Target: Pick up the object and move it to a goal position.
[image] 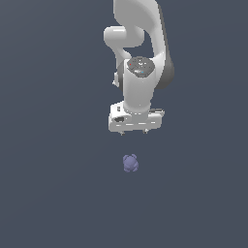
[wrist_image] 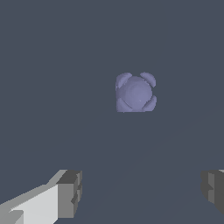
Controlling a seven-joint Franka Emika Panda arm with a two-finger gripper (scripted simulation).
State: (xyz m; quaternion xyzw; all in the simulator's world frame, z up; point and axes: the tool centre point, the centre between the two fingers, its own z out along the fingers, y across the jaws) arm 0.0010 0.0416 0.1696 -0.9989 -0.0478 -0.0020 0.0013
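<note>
The object (image: 130,163) is a small bluish-purple lump with rounded knobs, resting on the dark grey floor. My white gripper (image: 133,132) hangs above the floor, a short way from the object, its short fingertips barely showing under the hand. In the wrist view the object (wrist_image: 135,92) lies ahead of the fingers, apart from them. Both grey fingertips (wrist_image: 70,192) stand wide apart with nothing between them, so the gripper (wrist_image: 142,190) is open.
The white arm (image: 140,43) rises behind the hand toward the top of the exterior view. A plain dark grey floor (image: 53,184) spreads around the object on all sides.
</note>
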